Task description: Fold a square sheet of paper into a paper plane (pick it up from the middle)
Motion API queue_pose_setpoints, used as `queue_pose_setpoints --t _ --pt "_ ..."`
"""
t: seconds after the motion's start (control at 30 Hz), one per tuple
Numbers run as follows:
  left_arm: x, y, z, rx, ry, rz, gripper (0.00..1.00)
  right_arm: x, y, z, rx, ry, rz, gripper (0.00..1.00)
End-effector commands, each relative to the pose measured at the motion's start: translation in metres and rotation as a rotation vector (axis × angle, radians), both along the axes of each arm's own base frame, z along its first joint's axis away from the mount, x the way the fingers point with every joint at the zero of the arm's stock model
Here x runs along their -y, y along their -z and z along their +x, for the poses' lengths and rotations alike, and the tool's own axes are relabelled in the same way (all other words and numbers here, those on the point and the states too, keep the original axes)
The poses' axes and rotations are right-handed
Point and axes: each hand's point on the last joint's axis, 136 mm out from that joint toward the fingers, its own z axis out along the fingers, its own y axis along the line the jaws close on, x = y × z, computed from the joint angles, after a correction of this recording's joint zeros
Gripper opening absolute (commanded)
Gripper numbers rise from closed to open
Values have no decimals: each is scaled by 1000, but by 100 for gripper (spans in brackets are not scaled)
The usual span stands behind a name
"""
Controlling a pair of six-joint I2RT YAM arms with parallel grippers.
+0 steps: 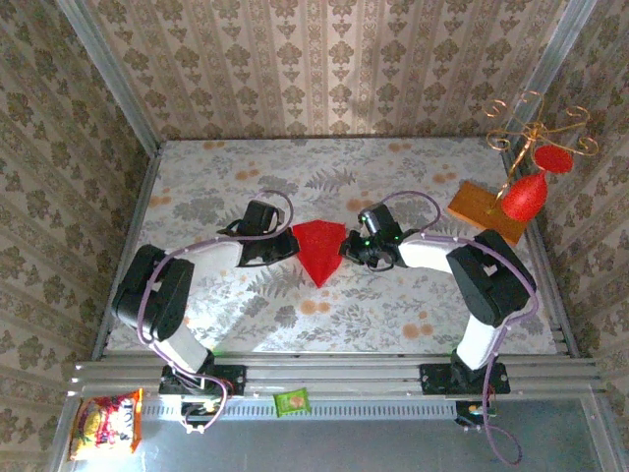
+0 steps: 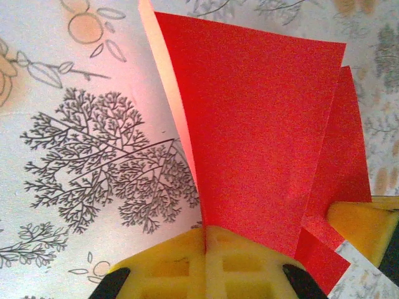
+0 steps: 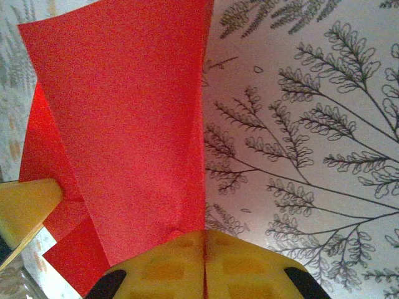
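The red paper (image 1: 318,249) is a folded kite shape with its point toward the near edge, held up between the two arms at mid-table. My left gripper (image 1: 286,245) is shut on its left corner; in the left wrist view the yellow fingers (image 2: 206,240) pinch the red sheet (image 2: 262,149) on edge. My right gripper (image 1: 349,246) is shut on the right corner; its yellow pads (image 3: 204,243) clamp the red paper (image 3: 131,137). Each wrist view also catches the other gripper's yellow fingertip (image 2: 365,227) (image 3: 25,205) on the far side.
An orange-brown wooden board (image 1: 484,209) lies at the right with a red goblet-shaped ornament (image 1: 523,197) and a wire stand (image 1: 536,128) on it. Wallpapered walls close three sides. A snack packet (image 1: 106,425) and a small green packet (image 1: 292,401) lie beyond the front rail.
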Motion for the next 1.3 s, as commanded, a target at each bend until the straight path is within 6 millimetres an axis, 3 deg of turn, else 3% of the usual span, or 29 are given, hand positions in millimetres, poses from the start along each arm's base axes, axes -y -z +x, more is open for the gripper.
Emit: queue_pose_setpoints --t 0.0,0.13,0.4,0.53,0.67,0.9,1.27 --pt "-4 17 -5 -53 -26 19 6 -3 5 5 7 -24 -45 11" --pt "-2 18 -4 -60 -34 10 6 -4 2 2 3 -37 -81 19" --pt "1 15 -2 -58 -36 -12 6 9 -34 -18 77 -60 -285 45" --pt "2 15 -2 -62 -33 -17 6 -8 -36 -37 101 -119 -348 53" --pt "3 14 -3 -63 -28 -24 6 -32 -31 -49 129 -183 -386 68" --pt "4 12 -4 -63 -19 -28 6 -56 -23 -45 137 -239 -384 68" --pt "5 13 -5 -70 -13 -36 6 -75 -3 -37 93 -276 -383 60"
